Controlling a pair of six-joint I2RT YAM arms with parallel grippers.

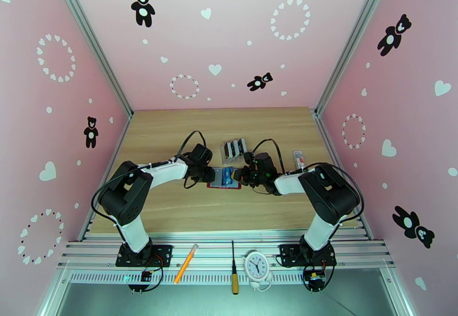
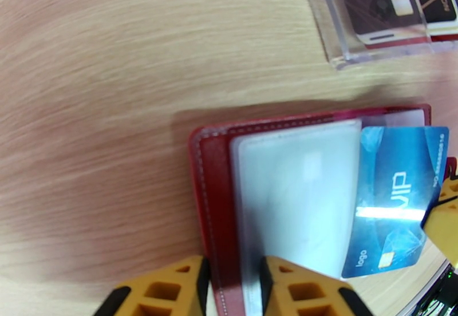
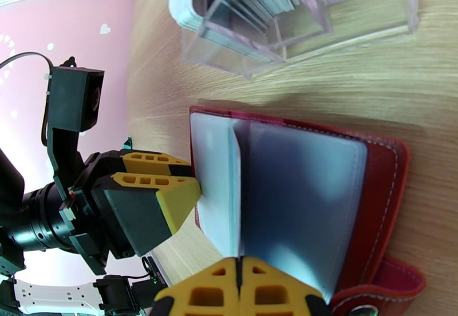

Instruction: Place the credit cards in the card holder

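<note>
blue card point(image 2: 395, 197) pt. under pocket point(image 2: 297, 197), clear stand point(image 2: 366, 48) cut off @ top

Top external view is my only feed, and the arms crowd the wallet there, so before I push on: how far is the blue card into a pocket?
Observer: Barely. In the left wrist view only the card's left edge sits behind the clear pocket of the wallet; the rest lies uncovered.
Operator: Who holds the card?
Observer: The right end effector is shut, with a thin edge-on sheet between its fingers, apparently the card.
Operator: And the left?
Observer: The left end effector straddles the wallet's near edge, which fills the gap between its fingers.
</note>
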